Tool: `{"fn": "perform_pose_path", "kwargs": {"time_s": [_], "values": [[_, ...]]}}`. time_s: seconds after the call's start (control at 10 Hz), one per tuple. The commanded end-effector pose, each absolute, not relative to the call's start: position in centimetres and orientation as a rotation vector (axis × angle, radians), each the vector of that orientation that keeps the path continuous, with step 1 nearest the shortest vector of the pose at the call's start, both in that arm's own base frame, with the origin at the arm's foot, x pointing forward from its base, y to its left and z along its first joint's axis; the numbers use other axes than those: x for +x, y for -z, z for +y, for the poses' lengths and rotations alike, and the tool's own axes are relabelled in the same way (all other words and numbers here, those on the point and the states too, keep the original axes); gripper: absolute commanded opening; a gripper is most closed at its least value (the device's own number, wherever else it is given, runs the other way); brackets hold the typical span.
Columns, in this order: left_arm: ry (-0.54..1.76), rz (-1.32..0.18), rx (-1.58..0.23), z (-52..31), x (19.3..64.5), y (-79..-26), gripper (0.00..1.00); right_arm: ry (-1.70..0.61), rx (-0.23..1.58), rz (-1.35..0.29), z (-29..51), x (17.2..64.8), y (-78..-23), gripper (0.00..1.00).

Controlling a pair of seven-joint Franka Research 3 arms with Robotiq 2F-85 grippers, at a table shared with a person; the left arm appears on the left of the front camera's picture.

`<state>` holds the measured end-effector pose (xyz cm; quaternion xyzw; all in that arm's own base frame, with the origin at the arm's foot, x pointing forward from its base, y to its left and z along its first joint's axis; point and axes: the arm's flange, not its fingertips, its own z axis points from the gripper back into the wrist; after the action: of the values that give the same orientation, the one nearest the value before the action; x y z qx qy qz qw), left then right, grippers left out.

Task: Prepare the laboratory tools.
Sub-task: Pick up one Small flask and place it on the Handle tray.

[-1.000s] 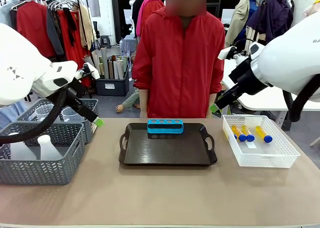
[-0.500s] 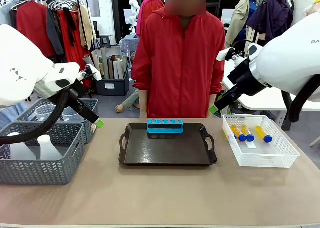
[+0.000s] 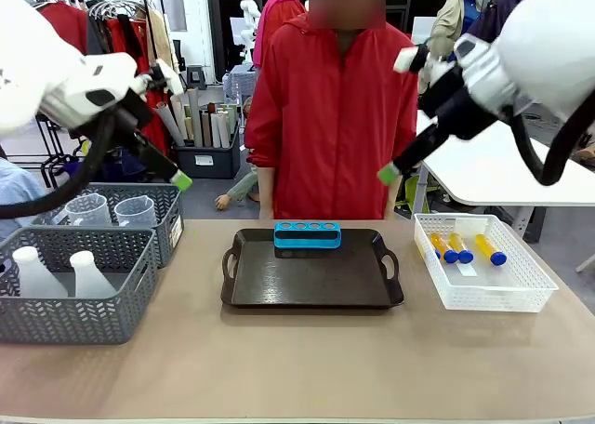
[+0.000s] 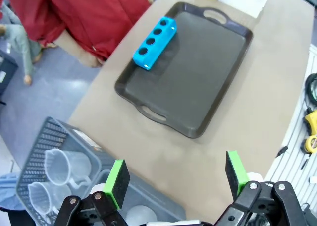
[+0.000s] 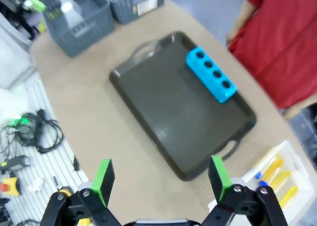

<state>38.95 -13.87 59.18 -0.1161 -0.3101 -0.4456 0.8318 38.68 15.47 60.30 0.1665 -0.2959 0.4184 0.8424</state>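
On the table's near left, two white conical flasks [image 3: 88, 273] stand in a grey mesh basket [image 3: 65, 322]. At centre, the blue rack [image 3: 307, 234] sits at the far edge of a dark tray [image 3: 311, 284]. On the right, amber blue-capped tubes [image 3: 456, 247] lie in a white lattice basket [image 3: 483, 298]. Farther left, clear measuring jugs [image 3: 138, 210] sit in a second grey basket [image 3: 172, 227]. My left gripper [image 4: 177, 179] and right gripper [image 5: 161, 179] hover high, their jaws wide apart, holding nothing. A person in red [image 3: 335, 117] stands beyond the table.

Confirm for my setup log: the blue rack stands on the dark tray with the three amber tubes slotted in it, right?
Not quite: the blue rack stands on the dark tray, but empty; the front view shows the three amber tubes lying in the white lattice basket.
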Motion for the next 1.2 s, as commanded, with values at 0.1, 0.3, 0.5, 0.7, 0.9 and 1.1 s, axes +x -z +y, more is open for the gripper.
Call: {"fn": "perform_pose_path", "kwargs": {"time_s": [0.1,0.3,0.5,0.7,0.9,1.1], "values": [[0.987,-0.685,-0.252,-11.5,39.9,-61.9,1.00,-0.884,0.369,-0.711,13.9,40.2,-64.9,1.00],[0.961,-0.767,-0.266,-9.0,40.0,-64.1,1.00,-0.877,0.380,-0.743,11.7,40.9,-66.6,1.00],[0.946,-0.818,-0.265,-7.3,40.1,-64.4,1.00,-0.895,0.356,-0.781,9.8,41.4,-66.8,1.00],[0.937,-0.842,-0.270,-6.5,40.3,-64.1,1.00,-0.896,0.374,-0.795,7.7,42.1,-66.6,1.00],[0.937,-0.847,-0.264,-6.5,40.3,-64.1,1.00,-0.898,0.381,-0.803,6.3,42.3,-66.6,1.00],[0.932,-0.850,-0.263,-6.6,40.5,-63.9,1.00,-0.886,0.383,-0.790,5.8,42.4,-66.3,1.00]]}}
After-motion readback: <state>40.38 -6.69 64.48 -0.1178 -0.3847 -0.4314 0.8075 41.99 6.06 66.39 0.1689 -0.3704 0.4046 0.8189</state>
